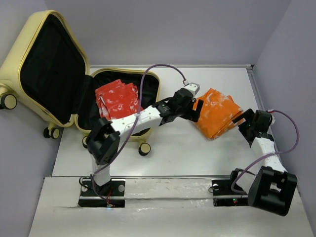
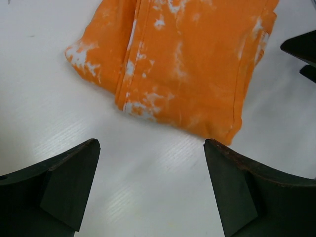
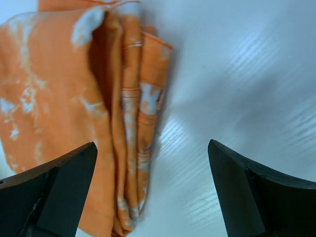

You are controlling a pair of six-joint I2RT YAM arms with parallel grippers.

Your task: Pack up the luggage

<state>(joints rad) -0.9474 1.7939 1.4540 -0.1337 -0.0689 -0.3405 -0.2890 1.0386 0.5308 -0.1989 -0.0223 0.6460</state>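
The luggage (image 1: 12,64), a pale yellow hard-shell suitcase, lies open at the left with its lid raised. A folded red cloth (image 1: 118,98) rests in its black-lined lower half. A folded orange cloth (image 1: 217,111) (image 2: 187,59) (image 3: 54,98) lies on the white table to the right of it. My left gripper (image 1: 198,111) (image 2: 152,153) stands open at the cloth's left edge, with bare table between its fingers. My right gripper (image 1: 240,120) (image 3: 152,153) is open at the cloth's right edge, and the layered folds reach in beside its left finger.
The left arm reaches across the front rim of the suitcase's lower half. Caster wheels (image 1: 144,149) stick out at the suitcase's near side. Grey walls close the table at the back and right. The right gripper's fingertips (image 2: 301,49) show in the left wrist view.
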